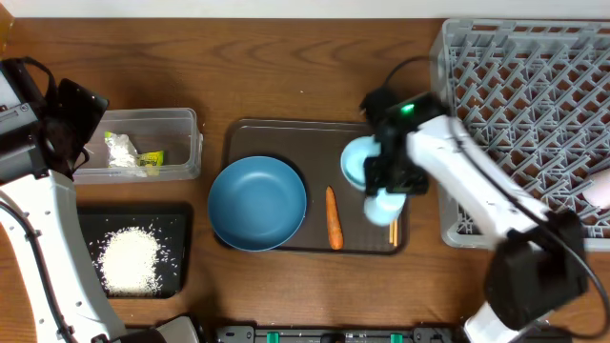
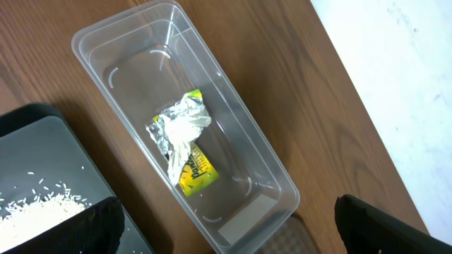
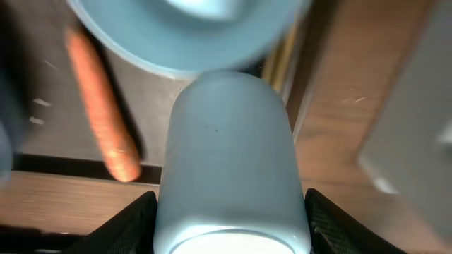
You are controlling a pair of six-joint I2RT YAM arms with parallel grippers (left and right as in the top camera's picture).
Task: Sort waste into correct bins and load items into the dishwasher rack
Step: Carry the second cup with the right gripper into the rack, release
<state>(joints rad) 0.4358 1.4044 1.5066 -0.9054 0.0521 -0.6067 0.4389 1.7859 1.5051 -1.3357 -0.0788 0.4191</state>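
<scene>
The bench (image 1: pixel 286 86) is brown wood with a fine grain that runs along its length. A brown serving tray (image 1: pixel 286 136) with rounded corners and a low raised rim lies flat on it, about midway between the left and right edges and nearer the front edge than the far one. Its long sides run parallel to the bench's front edge. Beyond the far edge lies a plain white surface (image 1: pixel 238 8), a narrow strip from above. A dark rail (image 1: pixel 315 334) with small green pieces (image 1: pixel 272 335) sits along the front edge. At the far left corner an orange-brown thing (image 1: pixel 5 29) is cut off by the frame, too little in view to identify.
</scene>
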